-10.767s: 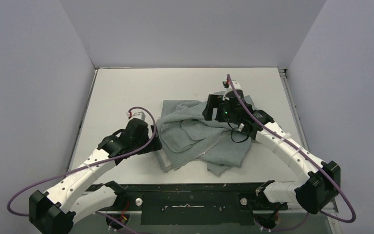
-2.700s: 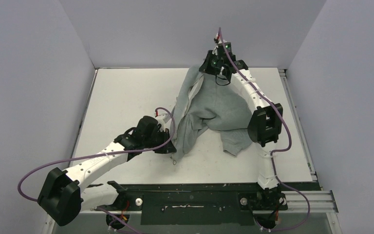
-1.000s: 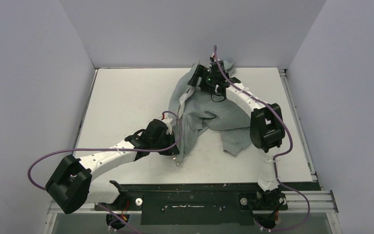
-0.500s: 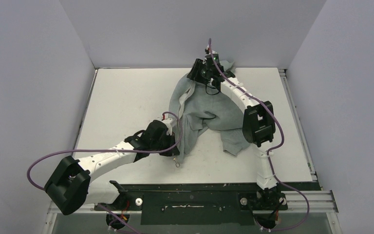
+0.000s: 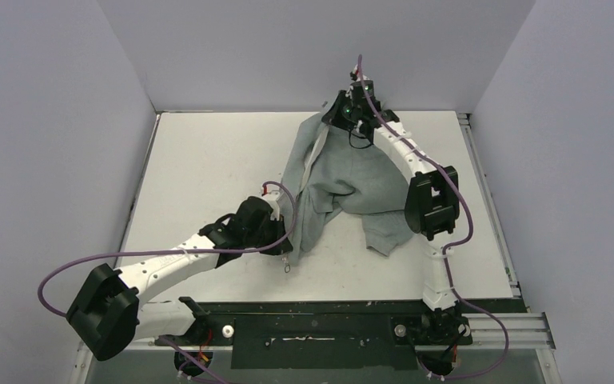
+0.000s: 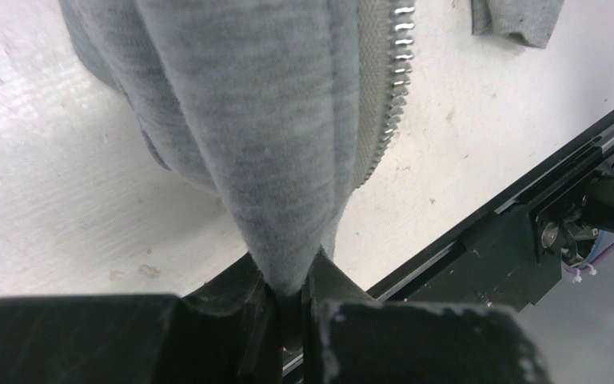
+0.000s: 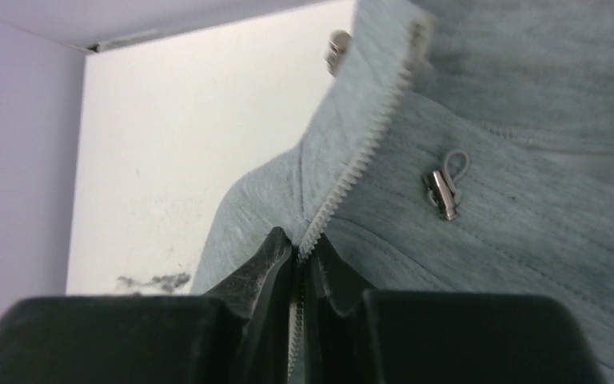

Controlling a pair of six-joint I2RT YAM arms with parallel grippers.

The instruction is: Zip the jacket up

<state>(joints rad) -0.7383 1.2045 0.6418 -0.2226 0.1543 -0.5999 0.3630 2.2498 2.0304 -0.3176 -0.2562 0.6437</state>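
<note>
On the left half of the bench (image 5: 200, 160), your left jaws are clamped on a lower fold of the jacket (image 5: 352, 172), right beside its pale zipper (image 6: 396, 80) and low over the surface. From that grip the grey fabric runs up and back across the middle, with a loose part lying toward the near right. At the far edge, your right jaws are pinched on the zipper edge near the collar, lifted off the bench.

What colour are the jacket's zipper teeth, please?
Pale, whitish zipper teeth against the heather-grey jacket; clearest in the left wrist view.
</note>
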